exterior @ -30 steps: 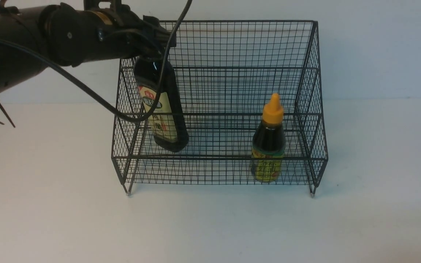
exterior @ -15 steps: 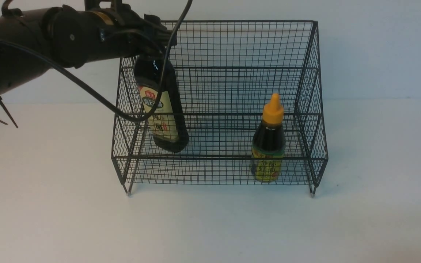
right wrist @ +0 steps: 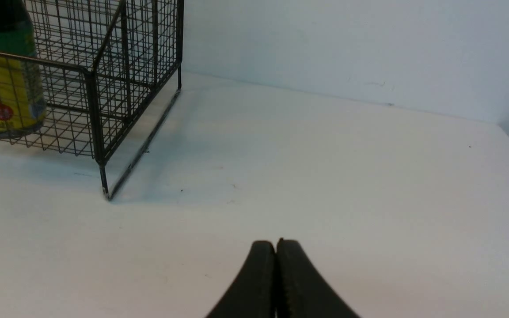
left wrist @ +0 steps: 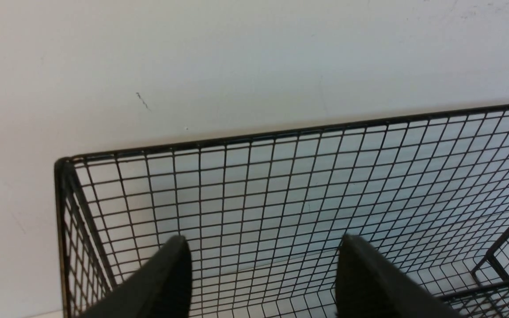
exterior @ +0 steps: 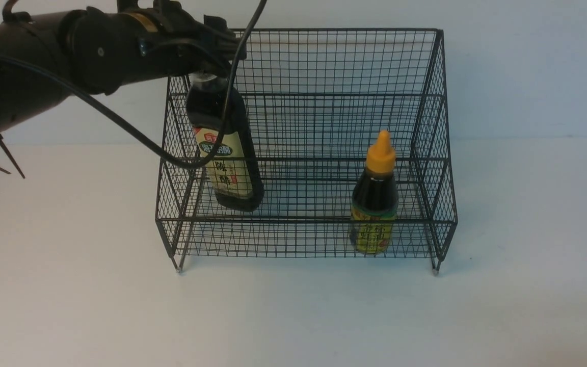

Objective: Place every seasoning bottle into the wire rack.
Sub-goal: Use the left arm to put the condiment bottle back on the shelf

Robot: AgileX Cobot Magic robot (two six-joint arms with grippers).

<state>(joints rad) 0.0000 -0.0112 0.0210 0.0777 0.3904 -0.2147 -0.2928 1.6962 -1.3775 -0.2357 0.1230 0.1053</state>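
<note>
1. Left gripper (left wrist: 263,245): released. In the left wrist view its two dark fingers (left wrist: 166,278) stand well apart, and only the mesh of the rack shows between them.
2. In the front view the left arm reaches in from the upper left, and its gripper sits over the top of the tall bottle (exterior: 227,153). The cap is hidden behind the gripper, so I cannot tell whether there is contact.
3. The tall bottle, with dark liquid and a cream label, is inside the wire rack (exterior: 334,61) on the left side of the upper tier. It is tilted, with its top leaning left and its base nearer the middle.
4. The short bottle (exterior: 374,204), with an orange-yellow nozzle cap and a yellow label, stands upright in the lower tier on the right, just behind the front rail.
5. Right gripper (right wrist: 276,242): clenched, fingers pressed together with nothing between them. It hangs over the white table (right wrist: 325,176), apart from the rack's corner.
6. A black cable (exterior: 120,127) loops from the left arm across the front of the tall bottle.
</note>
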